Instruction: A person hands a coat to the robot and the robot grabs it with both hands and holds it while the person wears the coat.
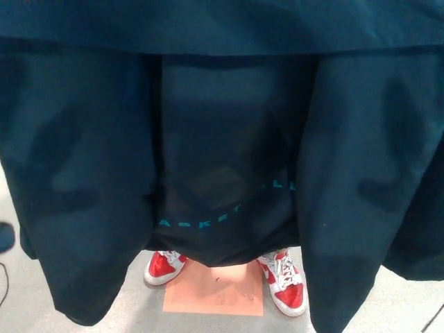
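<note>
coat: dark teal, hangs spread, fills view | printed hem at centre | red shoes on orange mat at 6 o'clock | hands: unseen but for a left fingertip at left edge, fingers' state unknowable

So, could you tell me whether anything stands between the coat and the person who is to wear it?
Nothing visible does: the coat hangs open and the person stands right in its opening. The robot's hands are out of view but for a left fingertip at the left edge.

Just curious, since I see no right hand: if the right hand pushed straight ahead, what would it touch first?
That hand is out of view, so its aim can't be told. Probably the dark teal coat filling the picture, with the person's red shoes beyond.
</note>
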Tool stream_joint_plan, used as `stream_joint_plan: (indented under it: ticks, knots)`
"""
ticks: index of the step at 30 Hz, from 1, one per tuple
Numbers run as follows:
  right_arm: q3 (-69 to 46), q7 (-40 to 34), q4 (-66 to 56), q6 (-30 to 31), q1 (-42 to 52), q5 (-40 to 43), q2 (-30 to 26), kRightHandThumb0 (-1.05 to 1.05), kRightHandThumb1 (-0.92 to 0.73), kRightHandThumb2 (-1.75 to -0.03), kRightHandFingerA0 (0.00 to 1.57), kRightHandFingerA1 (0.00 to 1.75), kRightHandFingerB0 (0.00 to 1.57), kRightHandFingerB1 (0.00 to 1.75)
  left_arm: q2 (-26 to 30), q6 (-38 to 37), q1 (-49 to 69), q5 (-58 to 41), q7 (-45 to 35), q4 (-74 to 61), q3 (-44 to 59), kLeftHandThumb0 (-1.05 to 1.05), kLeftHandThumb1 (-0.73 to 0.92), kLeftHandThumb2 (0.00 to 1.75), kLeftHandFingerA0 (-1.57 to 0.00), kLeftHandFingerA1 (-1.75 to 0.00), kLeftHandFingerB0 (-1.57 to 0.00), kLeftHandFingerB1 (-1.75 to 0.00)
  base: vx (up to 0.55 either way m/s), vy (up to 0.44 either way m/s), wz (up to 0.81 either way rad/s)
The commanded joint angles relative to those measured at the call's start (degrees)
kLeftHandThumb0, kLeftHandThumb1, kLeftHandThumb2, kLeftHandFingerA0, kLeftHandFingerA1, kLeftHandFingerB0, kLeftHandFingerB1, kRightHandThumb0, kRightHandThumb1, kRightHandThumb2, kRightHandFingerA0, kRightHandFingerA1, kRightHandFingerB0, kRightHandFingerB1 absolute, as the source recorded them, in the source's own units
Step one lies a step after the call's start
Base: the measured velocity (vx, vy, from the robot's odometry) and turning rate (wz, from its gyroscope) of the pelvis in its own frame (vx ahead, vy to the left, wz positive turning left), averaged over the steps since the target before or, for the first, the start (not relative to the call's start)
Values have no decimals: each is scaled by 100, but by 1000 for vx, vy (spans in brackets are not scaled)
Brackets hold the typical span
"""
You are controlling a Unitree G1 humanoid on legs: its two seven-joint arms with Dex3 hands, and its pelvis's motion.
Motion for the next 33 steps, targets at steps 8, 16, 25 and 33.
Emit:
stream_joint_plan:
  ticks: [8,16,25,33]
  knots:
    - [945,1583,1069,2121,-3003,1605,-2242,-87,-59,-98,5,44,0,8,1936,1349,-2727,-1976,-1937,707,-990,-87,54,66,-9,-30,-14,-32,0,0,0]
    - [2377,2273,1991,2363,-4472,973,-2523,-88,-64,-102,1,40,0,8,1836,2051,-4775,-1314,-3007,1759,-2557,-84,52,95,-2,-26,-2,-26,0,0,0]
    - [3664,3239,2793,2797,-5975,748,-2259,-85,-66,-101,2,41,0,10,1550,2704,-5912,-575,-3716,2208,-3541,-93,74,63,-5,-27,-4,-25,0,0,0]
    - [4674,4199,3298,3203,-6653,444,-2158,-89,-69,-105,1,28,0,8,1639,3199,-6208,-301,-4655,2276,-4227,-88,56,101,-1,-19,-1,-14,0,0,0]
